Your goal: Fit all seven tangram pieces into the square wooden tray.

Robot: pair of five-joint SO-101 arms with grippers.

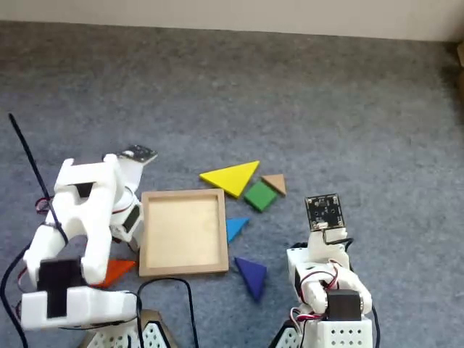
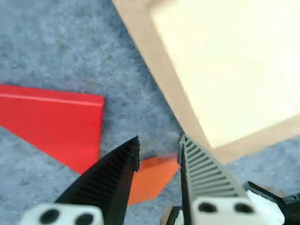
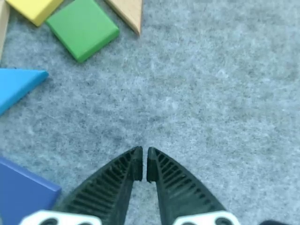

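- High view: the square wooden tray lies on the grey carpeted worktop with nothing fitted yet. A yellow triangle, green square, tan triangle, light-blue triangle and dark-blue triangle lie to its right. An orange parallelogram sits by its near-left corner.
- Left wrist view: the left jaws are parted and empty, poised over the orange parallelogram, with a red flat piece just beside it. It looks like the first pick; next they must drop and straddle the piece's edges.
- Right wrist view: the right jaws are pressed together on nothing, over bare carpet.
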